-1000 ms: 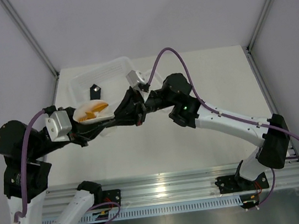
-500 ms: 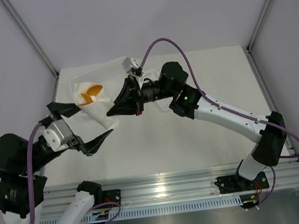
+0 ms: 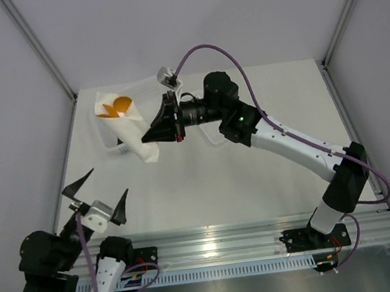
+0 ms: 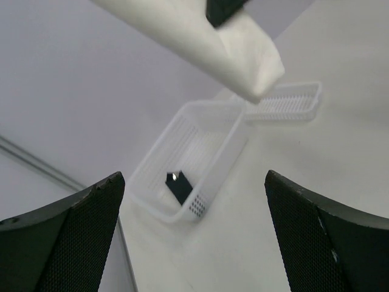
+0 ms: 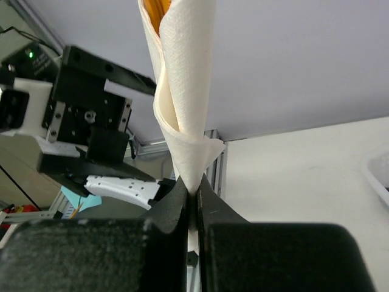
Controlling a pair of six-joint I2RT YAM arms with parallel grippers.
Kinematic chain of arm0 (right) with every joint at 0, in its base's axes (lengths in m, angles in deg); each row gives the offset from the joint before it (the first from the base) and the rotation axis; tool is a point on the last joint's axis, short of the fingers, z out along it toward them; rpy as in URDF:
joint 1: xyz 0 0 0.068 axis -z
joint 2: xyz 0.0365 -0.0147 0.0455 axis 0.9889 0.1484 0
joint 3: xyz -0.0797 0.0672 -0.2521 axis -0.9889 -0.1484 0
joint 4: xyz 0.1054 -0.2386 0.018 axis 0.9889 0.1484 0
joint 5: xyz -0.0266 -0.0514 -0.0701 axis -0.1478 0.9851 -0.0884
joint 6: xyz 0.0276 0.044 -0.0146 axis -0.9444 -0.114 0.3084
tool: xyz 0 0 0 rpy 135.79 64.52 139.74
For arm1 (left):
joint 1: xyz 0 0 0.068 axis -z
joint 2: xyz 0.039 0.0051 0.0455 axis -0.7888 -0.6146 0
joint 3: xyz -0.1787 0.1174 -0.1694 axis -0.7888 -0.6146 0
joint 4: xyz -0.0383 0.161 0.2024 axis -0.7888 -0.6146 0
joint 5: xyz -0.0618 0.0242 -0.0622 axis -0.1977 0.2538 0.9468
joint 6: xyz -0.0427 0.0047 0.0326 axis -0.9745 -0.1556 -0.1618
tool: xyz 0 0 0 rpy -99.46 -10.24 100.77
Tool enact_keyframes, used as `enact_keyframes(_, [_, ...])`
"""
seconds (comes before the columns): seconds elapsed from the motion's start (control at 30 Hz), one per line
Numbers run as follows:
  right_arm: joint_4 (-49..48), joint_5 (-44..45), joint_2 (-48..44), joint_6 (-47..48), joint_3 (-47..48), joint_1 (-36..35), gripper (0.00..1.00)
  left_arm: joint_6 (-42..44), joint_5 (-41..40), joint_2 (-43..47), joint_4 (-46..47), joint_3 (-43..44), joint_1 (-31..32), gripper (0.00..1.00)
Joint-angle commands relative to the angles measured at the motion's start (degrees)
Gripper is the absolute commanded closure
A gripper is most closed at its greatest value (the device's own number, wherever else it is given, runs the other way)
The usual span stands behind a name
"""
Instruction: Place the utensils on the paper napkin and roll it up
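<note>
1. The paper napkin [image 3: 128, 126] is rolled into a loose cone and held off the table [image 3: 257, 173]. Its narrow end is in the right claw [image 3: 151, 135] and its wide mouth is at the end far from the tips.
2. The utensils [image 3: 115, 105] show orange inside that far mouth. I can't count them.
3. The right claw is clamped on the napkin's pointed end. The wrist view shows both fingers pressed flat together on the paper.
4. The left claw [image 3: 110, 180] is spread wide and holds nothing. It is well apart from the roll, and ahead of its tips lies a white mesh tray [image 4: 200, 131] with a black bar [image 4: 179, 187] in it.
5. Handling, my read: the sheet is thin, soft and easy to tear, and the load is light. The slick plastic pieces could slide out if the mouth tips down.
6. I would keep the pinch on the overlapped layers near the point. A second hold should go mid-roll over the stiff utensils, not on loose paper.
</note>
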Motion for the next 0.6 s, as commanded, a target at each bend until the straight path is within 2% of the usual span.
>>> enact_keyframes(0.0, [2.11, 0.91, 3.55, -1.51, 3.98, 2.28, 1.0, 4.11, -5.47, 3.0, -0.31, -6.21, -2.1, 0.01])
enact_keyframes(0.1, [3.35, 1.69, 9.43, -3.25, 10.39, 5.79, 1.0, 2.98, -6.43, 3.71, 4.26, -11.31, -3.07, 0.01])
enact_keyframes(0.2, [3.35, 1.96, 17.6, -7.81, 19.17, 9.92, 1.0, -0.7, -7.66, -2.07, 5.41, -13.52, -3.07, 0.01])
enact_keyframes(0.27, [2.73, 2.75, 22.25, -10.02, 25.94, 11.6, 1.0, -4.66, -13.42, -7.51, 5.5, -13.43, -2.98, 0.01])
enact_keyframes(0.3, [2.64, 3.1, 27.06, -10.73, 28.14, 12.31, 1.0, -9.64, -15.82, -9.02, 4.37, -12.56, -3.07, 0.01])
enact_keyframes(0.4, [-0.14, 5.81, 37.26, -14.41, 36.75, 13.98, 1.0, -16.51, -18.3, -13.69, 0.07, -10.71, -3.86, 0.01])
enact_keyframes(0.5, [-5.34, 11.09, 45.1, -24.16, 43.96, 14.86, 1.0, -21.1, -18.56, -19.56, -0.3, -7.38, -4.39, 0.01])
enact_keyframes(0.57, [-8.68, 13.72, 53.54, -31.63, 50.87, 14.86, 1.0, -22.43, -19.78, -24.3, 0.4, -3.96, -5.17, 0.0])
